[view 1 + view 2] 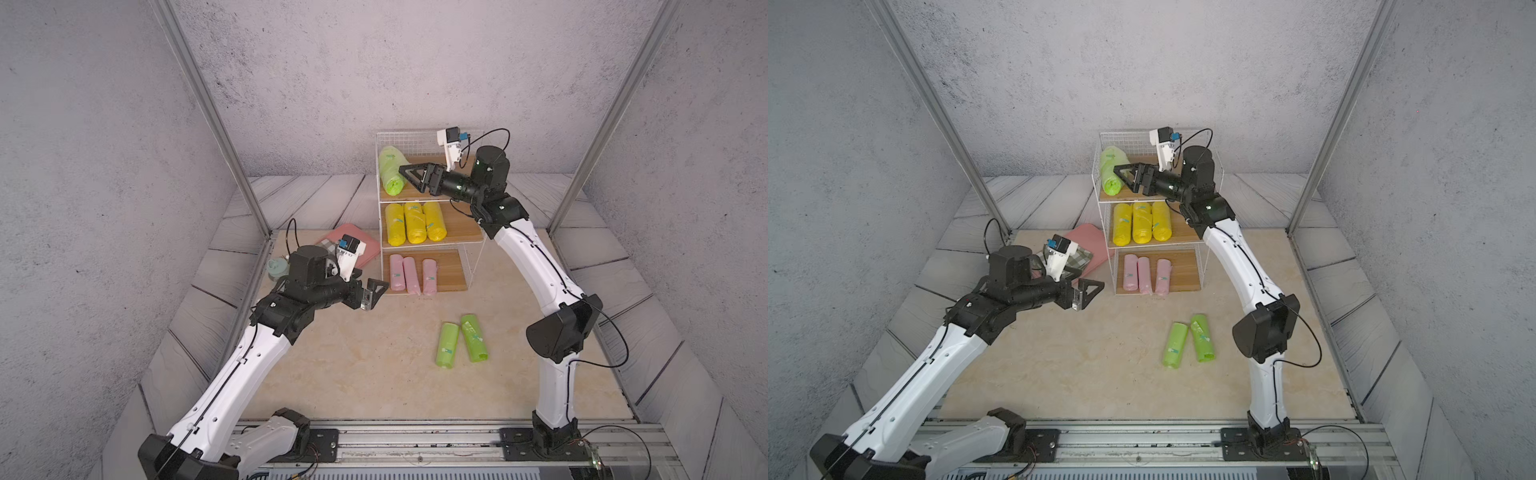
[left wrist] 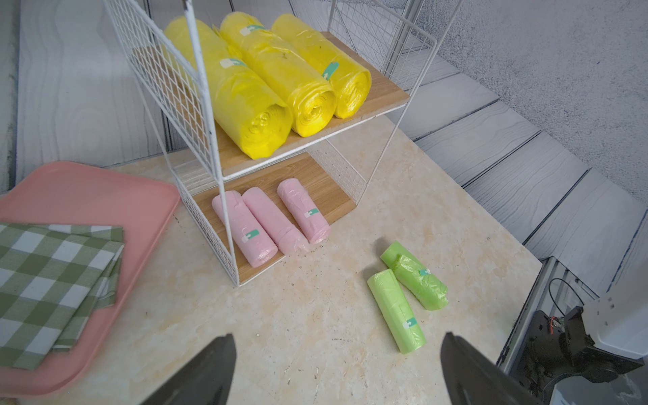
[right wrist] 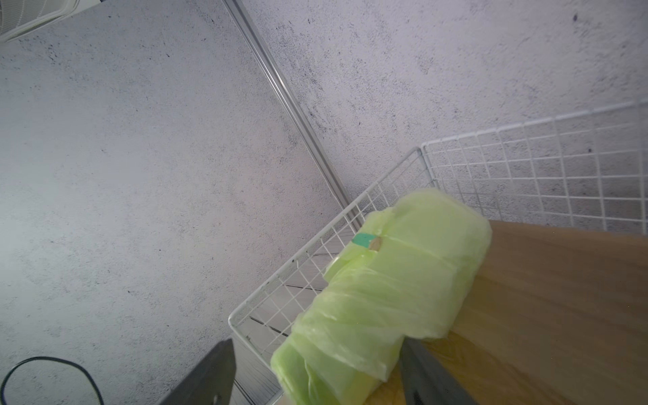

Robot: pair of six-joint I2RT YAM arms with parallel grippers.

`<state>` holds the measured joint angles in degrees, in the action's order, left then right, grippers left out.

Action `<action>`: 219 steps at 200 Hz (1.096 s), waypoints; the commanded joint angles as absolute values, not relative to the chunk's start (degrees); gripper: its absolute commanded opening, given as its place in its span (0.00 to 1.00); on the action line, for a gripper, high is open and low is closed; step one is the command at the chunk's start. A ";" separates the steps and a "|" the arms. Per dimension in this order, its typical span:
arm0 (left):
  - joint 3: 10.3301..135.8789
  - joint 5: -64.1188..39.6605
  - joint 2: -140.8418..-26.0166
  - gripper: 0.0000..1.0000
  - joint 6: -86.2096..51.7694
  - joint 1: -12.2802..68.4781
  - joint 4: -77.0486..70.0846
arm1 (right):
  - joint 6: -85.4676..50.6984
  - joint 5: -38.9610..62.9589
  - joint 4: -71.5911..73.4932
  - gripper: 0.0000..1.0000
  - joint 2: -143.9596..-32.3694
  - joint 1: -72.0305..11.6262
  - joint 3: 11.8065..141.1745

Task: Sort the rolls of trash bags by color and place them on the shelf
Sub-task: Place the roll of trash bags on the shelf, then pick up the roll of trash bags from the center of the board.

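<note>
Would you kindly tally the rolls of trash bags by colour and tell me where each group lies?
Yellow crinkly plastic rolls: 3, on the middle board of the white wire shelf.
Pale pink plastic rolls: 3, on the bottom board.
Light green plastic rolls: 3, with 1 on the top board and 2 on the beige tabletop.
Total: 9.

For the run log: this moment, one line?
right gripper: open around green roll on shelf top board | left gripper: open above table | two green rolls on table
</note>
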<state>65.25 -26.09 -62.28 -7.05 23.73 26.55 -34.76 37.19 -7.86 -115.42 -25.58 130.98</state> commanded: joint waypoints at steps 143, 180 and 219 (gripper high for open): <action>66.87 -28.45 -60.94 0.97 -6.33 23.12 26.56 | -18.84 35.96 -10.91 0.81 -90.38 -25.66 101.78; 66.71 -30.61 -60.68 0.97 -4.41 23.12 26.90 | -13.33 33.07 -14.85 0.83 -82.99 -25.93 91.61; 66.23 -32.11 -61.00 0.97 -3.10 23.14 26.11 | -9.51 24.72 -14.03 0.91 -75.15 -27.68 81.30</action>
